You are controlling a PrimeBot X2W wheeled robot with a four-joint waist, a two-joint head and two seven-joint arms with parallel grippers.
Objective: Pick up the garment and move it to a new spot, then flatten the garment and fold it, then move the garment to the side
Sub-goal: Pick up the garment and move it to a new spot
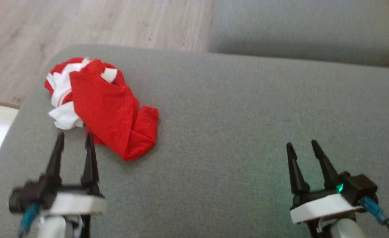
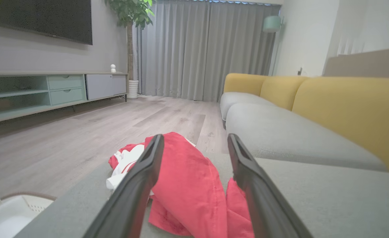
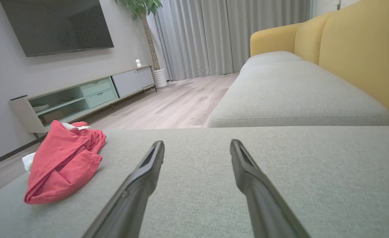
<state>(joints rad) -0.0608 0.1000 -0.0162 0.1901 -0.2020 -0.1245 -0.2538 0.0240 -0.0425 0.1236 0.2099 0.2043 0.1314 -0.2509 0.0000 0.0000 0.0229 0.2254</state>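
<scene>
Grey woven fabric covers the broad sofa cushion [image 1: 231, 115] under both my arms, and everything I can place, I place against that cushion. Crumpled on its left half, toward the far left corner, lies the red garment with white trim [image 1: 108, 112], bunched in a loose heap with one red fold trailing toward the cushion's middle.

My left claw [image 1: 74, 135] hangs over the cushion's near left part, its two dark fingers spread moderately wide and gripping nothing. The tips sit just at the garment's near edge; whether they touch the cloth I cannot tell. Along my left wrist, the red heap [image 2: 188, 185] shows between and beyond the fingers [image 2: 141, 178].

My right claw [image 1: 302, 143] hangs over the cushion's near right part, well apart from the garment, its fingers likewise spread and empty above bare fabric. Along that wrist the garment [image 3: 62, 165] lies off toward the cushion's left edge.

Beyond the cushion's far edge runs pale wood-plank floor [image 1: 82, 23], with a second grey seat cushion [image 1: 300, 29] past its far right. A white basket [image 2: 6, 211] sits beside the cushion's left edge.
</scene>
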